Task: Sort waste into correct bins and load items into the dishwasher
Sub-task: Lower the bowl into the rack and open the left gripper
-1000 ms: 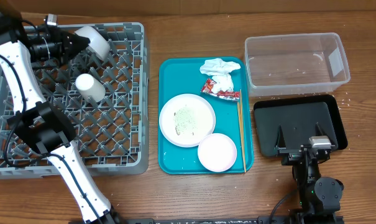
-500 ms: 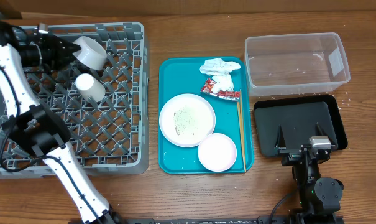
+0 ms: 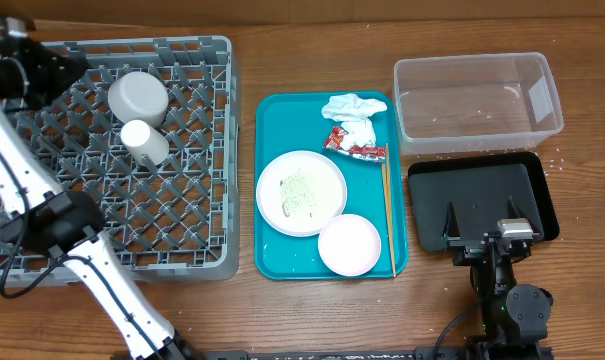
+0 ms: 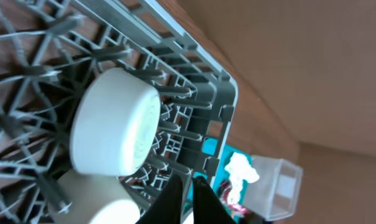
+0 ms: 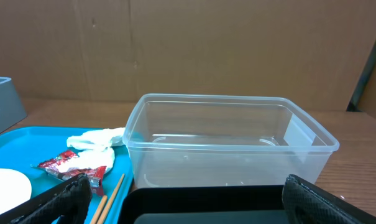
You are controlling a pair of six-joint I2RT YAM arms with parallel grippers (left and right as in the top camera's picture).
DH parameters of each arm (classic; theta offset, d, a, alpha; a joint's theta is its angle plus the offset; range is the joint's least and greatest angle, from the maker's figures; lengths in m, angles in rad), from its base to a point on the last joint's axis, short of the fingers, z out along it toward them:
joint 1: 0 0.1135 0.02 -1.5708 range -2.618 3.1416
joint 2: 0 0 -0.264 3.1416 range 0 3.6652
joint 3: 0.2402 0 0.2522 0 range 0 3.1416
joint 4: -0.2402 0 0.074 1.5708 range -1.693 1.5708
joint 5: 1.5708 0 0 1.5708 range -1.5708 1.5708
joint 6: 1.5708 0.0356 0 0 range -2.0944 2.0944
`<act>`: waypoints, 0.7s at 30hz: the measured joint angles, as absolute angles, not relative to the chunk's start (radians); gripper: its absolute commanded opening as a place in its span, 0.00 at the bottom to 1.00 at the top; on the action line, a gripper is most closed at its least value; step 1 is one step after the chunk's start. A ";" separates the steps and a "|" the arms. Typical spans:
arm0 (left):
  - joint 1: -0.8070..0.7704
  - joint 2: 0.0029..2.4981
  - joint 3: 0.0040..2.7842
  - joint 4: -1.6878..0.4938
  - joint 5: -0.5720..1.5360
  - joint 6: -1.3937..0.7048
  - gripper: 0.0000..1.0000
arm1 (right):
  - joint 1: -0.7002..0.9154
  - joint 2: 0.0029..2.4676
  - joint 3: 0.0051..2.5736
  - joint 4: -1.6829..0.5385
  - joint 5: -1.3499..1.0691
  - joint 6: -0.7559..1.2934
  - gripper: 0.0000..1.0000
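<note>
A white bowl (image 3: 137, 95) lies upside down in the grey dishwasher rack (image 3: 182, 230), with a white cup (image 3: 144, 140) just beside it. My left gripper (image 3: 72, 62) hovers at the rack's far left corner, shut and empty, clear of the bowl (image 4: 116, 121); its black fingertips (image 4: 175, 193) nearly touch. On the teal tray (image 3: 272, 255) are a crumpled napkin (image 3: 349, 108), a sauce packet (image 3: 355, 148), a large plate (image 3: 301, 192) with rice scraps, a smaller plate (image 3: 349, 244) and chopsticks (image 3: 387, 215). My right gripper (image 3: 480, 222) stands open over the black tray (image 3: 482, 180).
The clear tub (image 3: 477, 100) stands behind the black tray, with a few rice grains on the table by it. In the right wrist view the tub (image 5: 231, 140) is straight ahead, and the napkin (image 5: 97, 140), packet (image 5: 76, 165) and chopsticks (image 5: 110, 196) lie to the left.
My left gripper moved away from the bowl, which settled upside down in the rack. The gripper drew back to the left and stayed shut. The right arm stayed still.
</note>
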State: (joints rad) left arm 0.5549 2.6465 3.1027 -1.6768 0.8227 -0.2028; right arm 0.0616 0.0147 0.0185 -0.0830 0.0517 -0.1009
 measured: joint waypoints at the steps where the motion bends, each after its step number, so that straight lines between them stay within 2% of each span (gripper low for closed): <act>1: 0.536 2.646 3.103 -1.678 0.796 -0.190 0.05 | 0.061 0.015 0.019 -0.083 0.052 -0.101 1.00; 11: 0.236 2.646 3.030 -1.641 0.275 -0.151 0.04 | 0.062 0.015 0.019 -0.083 0.052 -0.101 1.00; 15: 0.210 2.646 2.987 -1.616 0.140 -0.154 0.04 | 0.061 0.015 0.019 -0.083 0.052 -0.101 1.00; 21: 0.234 2.646 2.913 -1.568 0.054 -0.154 0.04 | 0.062 0.015 0.019 -0.083 0.052 -0.101 1.00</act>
State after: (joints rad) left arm 0.2340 2.6465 2.9128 -1.5684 0.0536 -0.1539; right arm 0.0616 0.0147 0.0185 -0.0834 0.0517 -0.1013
